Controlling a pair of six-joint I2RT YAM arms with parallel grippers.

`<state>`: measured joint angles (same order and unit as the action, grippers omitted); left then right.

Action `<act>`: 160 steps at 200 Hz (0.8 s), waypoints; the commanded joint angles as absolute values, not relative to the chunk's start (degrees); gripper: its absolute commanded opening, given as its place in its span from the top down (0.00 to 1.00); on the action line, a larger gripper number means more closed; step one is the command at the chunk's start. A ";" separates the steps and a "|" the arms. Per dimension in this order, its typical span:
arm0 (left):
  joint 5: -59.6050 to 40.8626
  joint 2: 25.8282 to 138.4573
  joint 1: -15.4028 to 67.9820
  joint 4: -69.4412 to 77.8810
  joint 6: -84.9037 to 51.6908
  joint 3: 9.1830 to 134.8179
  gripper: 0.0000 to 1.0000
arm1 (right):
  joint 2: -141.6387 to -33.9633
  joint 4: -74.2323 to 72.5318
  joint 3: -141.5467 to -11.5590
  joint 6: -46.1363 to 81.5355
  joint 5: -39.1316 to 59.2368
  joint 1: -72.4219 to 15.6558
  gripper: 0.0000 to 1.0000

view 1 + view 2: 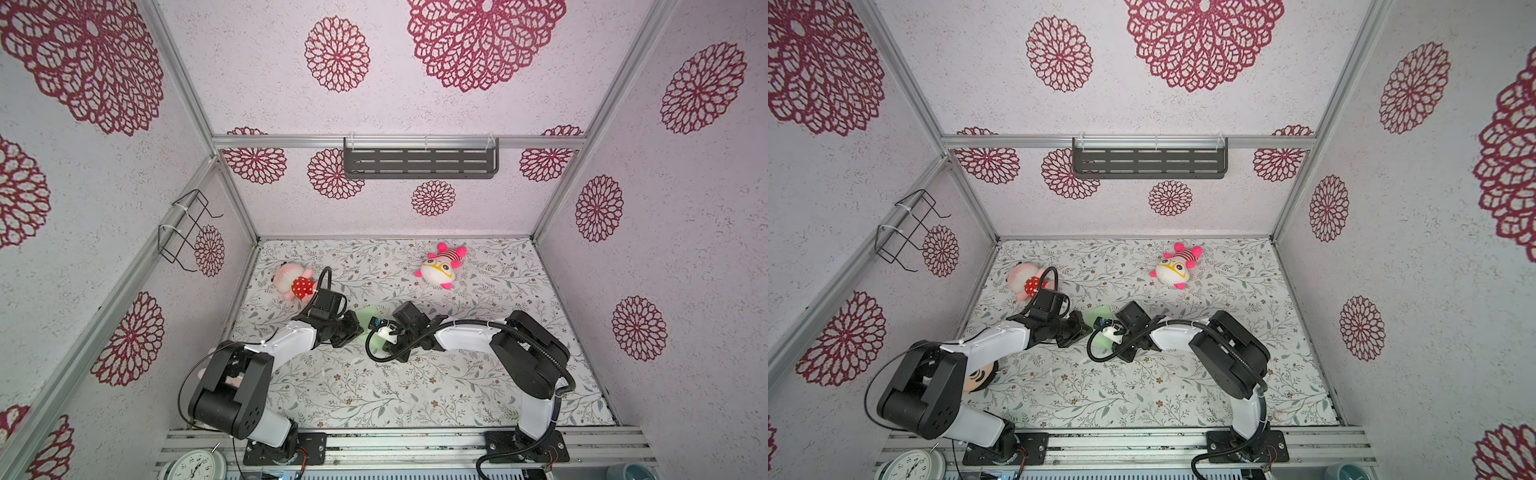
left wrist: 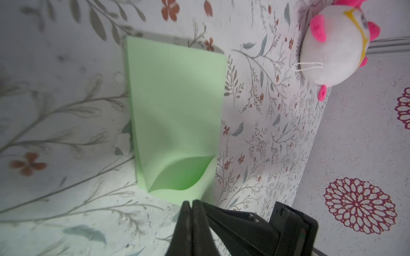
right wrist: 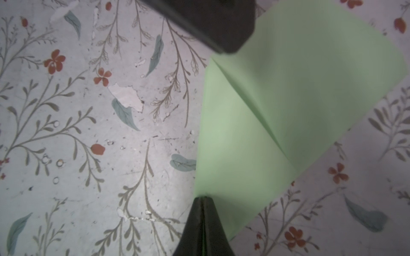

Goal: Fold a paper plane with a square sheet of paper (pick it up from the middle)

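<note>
now right gripper (image 3: 203,199) clamps the square sheet of paper (image 3: 288,99) by its edge, left gripper (image 2: 191,202) closed alongside, plush toys on the table (image 1: 415,390) around.

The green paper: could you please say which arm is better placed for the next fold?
Probably right: the right fingers are shut on the paper at its edge, green showing between them. The left fingers are shut at another edge, no grip visible.

No legible text or labels.
</note>
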<state>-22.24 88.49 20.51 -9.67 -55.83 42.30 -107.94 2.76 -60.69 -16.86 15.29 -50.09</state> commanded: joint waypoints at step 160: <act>-13.76 99.74 21.54 -17.41 -55.55 44.90 1.00 | -96.91 -6.81 -55.30 13.28 17.22 -47.46 0.65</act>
<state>-20.03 97.10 21.63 -12.29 -55.90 45.32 -104.20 -0.27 -57.98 -1.87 17.32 -48.47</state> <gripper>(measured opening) 0.040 0.265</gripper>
